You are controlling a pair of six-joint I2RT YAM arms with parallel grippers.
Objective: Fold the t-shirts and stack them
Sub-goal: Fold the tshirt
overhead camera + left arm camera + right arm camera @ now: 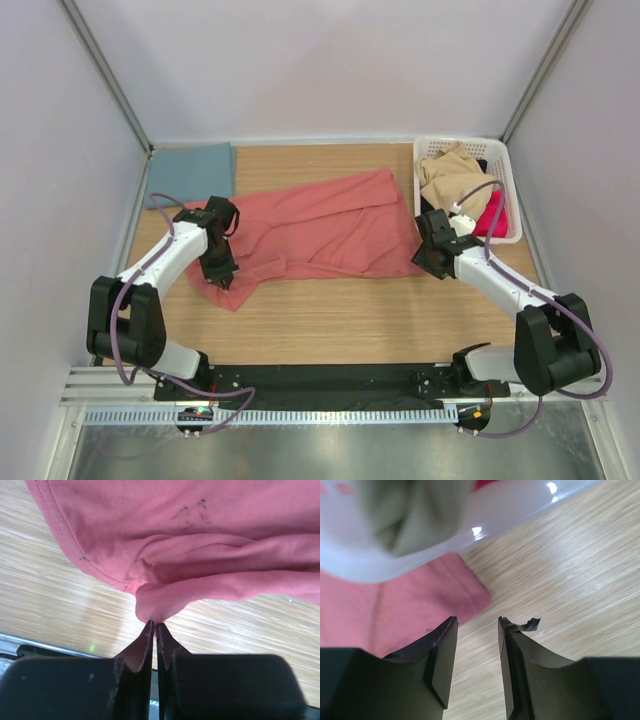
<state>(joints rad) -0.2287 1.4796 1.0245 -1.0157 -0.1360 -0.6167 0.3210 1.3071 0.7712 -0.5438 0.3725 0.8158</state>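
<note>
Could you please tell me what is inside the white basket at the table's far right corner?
In the white basket, a crumpled tan garment lies on top, a bright pink cloth beside it. Anything beneath them is covered.

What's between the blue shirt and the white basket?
The salmon-red shirt lies spread on the wooden table there, as the top view shows.

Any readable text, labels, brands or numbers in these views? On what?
None readable.
Faint dark marks on the salmon-red t-shirt, seen in the left wrist view: they do not read as letters or digits.
The teal-blue t-shirt and the white basket: no print visible.
</note>
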